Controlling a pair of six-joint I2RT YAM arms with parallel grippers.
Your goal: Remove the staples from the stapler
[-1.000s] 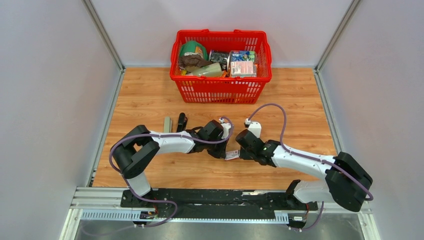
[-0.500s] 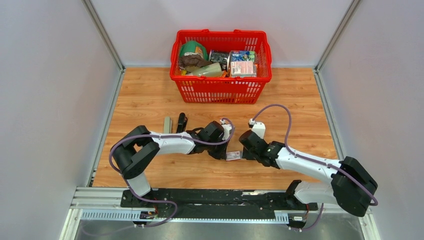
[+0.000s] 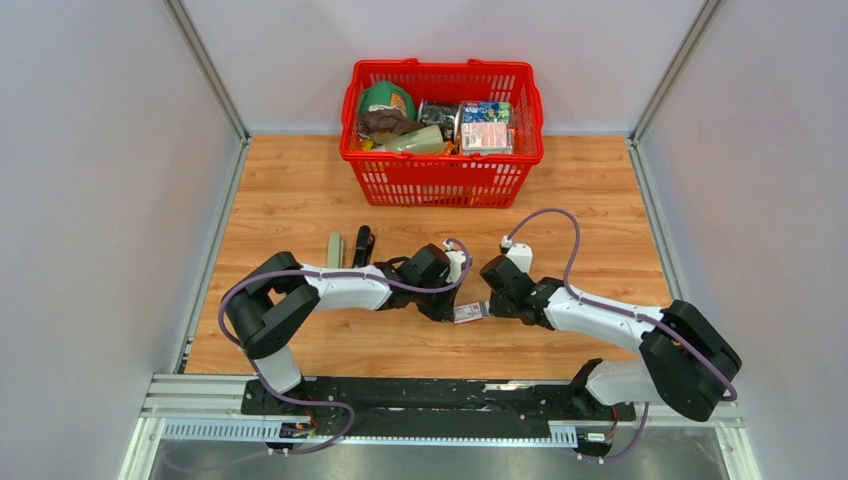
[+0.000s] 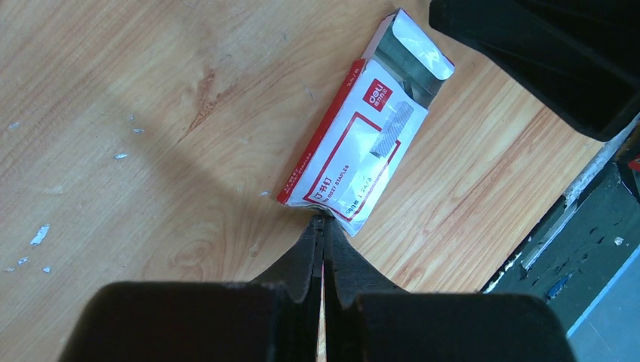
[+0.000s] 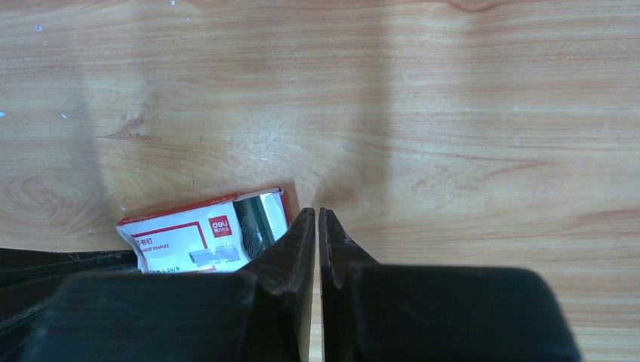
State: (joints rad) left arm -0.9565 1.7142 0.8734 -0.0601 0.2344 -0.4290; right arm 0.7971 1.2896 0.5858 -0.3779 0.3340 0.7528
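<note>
The black stapler (image 3: 362, 245) lies on the wooden floor behind the left forearm, with no gripper near it. A white and red staple box (image 3: 468, 312) lies between the grippers. My left gripper (image 3: 450, 308) is shut, and in the left wrist view its tips (image 4: 322, 220) pinch the near end of the box (image 4: 362, 143), whose far end is open. My right gripper (image 3: 491, 303) is shut and empty. In the right wrist view its tips (image 5: 317, 213) sit just beside the open end of the box (image 5: 189, 237).
A thin grey-green strip (image 3: 334, 248) lies just left of the stapler. A red basket (image 3: 441, 185) full of groceries stands at the back. Grey walls close in both sides. A black rail (image 3: 430, 395) runs along the near edge.
My right arm has shifted and its wrist has drawn slightly back and right. The staple box has barely moved. My left arm has held still.
</note>
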